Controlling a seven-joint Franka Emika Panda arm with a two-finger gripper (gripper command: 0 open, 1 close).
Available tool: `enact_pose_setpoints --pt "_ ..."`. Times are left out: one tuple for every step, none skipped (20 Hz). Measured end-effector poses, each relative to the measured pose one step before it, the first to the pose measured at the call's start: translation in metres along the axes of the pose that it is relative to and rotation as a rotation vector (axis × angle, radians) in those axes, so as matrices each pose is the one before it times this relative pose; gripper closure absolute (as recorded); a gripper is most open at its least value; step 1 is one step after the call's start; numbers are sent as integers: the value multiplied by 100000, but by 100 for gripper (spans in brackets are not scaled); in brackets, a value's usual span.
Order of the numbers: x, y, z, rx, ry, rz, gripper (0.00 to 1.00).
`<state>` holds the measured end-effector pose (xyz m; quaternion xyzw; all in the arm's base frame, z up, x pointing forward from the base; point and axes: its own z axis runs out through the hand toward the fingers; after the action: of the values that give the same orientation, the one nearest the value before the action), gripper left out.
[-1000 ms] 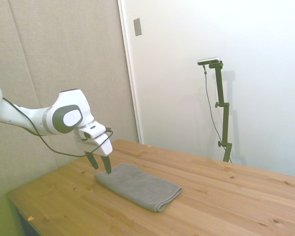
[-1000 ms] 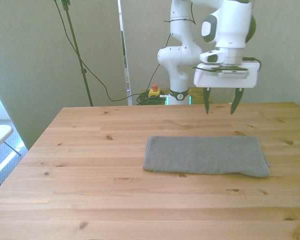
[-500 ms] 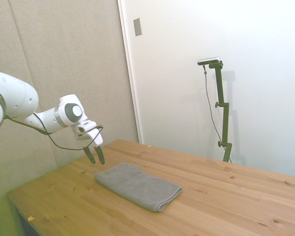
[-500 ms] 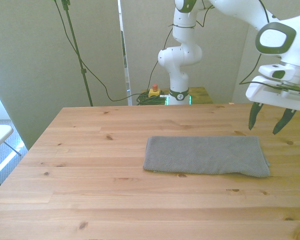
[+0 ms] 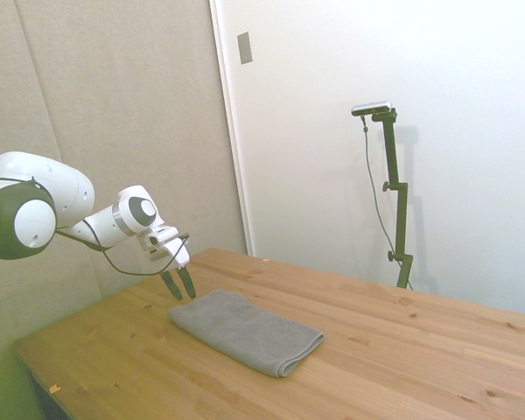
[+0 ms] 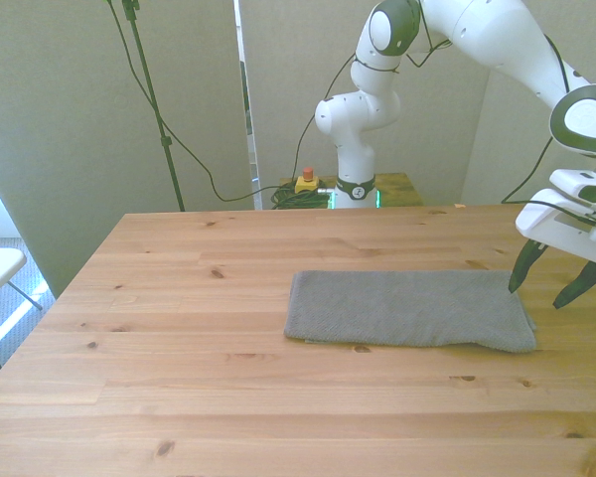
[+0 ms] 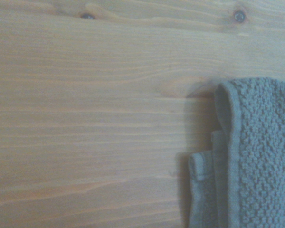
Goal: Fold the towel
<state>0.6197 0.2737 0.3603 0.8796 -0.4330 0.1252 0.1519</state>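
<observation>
The grey towel point(image 6: 409, 309) lies flat and folded on the wooden bench point(image 6: 179, 328), its short end at the front view's right just beside the gripper point(image 6: 553, 282). The jaws stand apart, empty, tips pointing down above the bench. The white arm point(image 5: 96, 226) slopes downward. The wrist view shows layered towel edges point(image 7: 223, 156).

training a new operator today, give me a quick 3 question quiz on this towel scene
1. True or false: the gripper is clamped on the towel.
2. Which end of the towel is the gripper at in the front view: A) left end, B) right end, C) middle?
3. What does the towel lie on?

Key:
1. False; its fingers are apart and hold nothing.
2. B.
3. The wooden table, lying flat and already in layers.
</observation>
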Motion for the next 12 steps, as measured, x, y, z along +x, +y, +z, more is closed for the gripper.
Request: enact_pose_setpoints --pt "-71 -112 202 -299 155 -76 0" --pt "-67 -110 152 -174 97 -66 0" --pt "-10 -96 126 -118 47 13 0" --pt "21 -93 102 -77 81 64 0" --pt "95 -28 23 -49 151 175 0" --pt "135 28 90 -182 133 225 0" --pt "195 50 113 -217 126 310 0" --pt "280 65 130 -243 168 441 0" --pt "280 74 152 -290 144 444 0" --pt "258 69 139 -263 137 403 0" --pt "225 63 119 -187 59 285 0" --pt "189 65 104 -115 -41 273 0"
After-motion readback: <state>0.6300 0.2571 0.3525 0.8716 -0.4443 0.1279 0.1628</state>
